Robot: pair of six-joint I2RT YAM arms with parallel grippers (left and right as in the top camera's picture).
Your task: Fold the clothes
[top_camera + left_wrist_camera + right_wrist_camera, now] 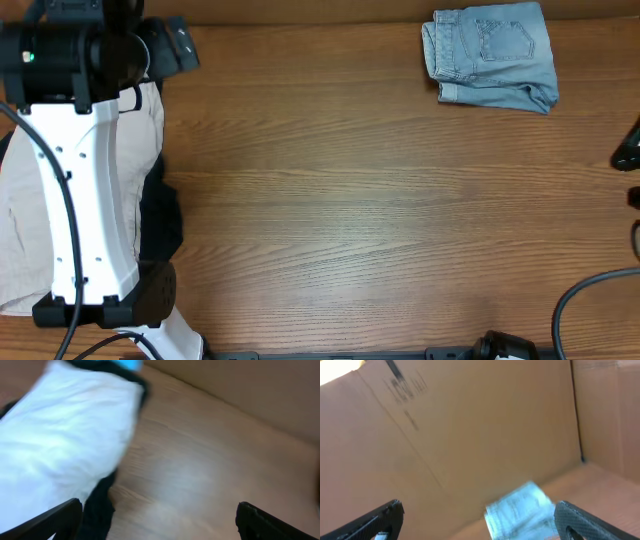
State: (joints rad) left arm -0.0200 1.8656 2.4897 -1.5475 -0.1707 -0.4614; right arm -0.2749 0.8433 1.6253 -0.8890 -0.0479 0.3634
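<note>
Denim shorts (490, 55) at the far right corner of the table (350, 200), folded into a compact packet, one back patch pocket facing up, hemmed legs doubled under along the near side. Touched by neither claw. Probably the fold already done, or all but done.

Right gripper (479, 506) spread to its widest, nothing between the fingers, aimed at the cardboard wall (470, 425) behind the table, the shorts low in its view and apart from both fingertips.

Left gripper (159, 507) equally wide and equally empty, hanging over the left edge of the table, above the beige shorts (20, 220) and the black garment (160, 220) tucked under them. Too high for a fingertip to brush the cloth.

Possible trouble from here:
- Stiff denim springing back open if left unpressed, especially at the thick hem layers.
- A wide-open finger catching a hem or the waistband on any pass by the right arm, dragging the packet toward the far edge or undoing the fold.
- Wrong cloth picked up on the left, with open fingers above the beige and black pile.
</note>
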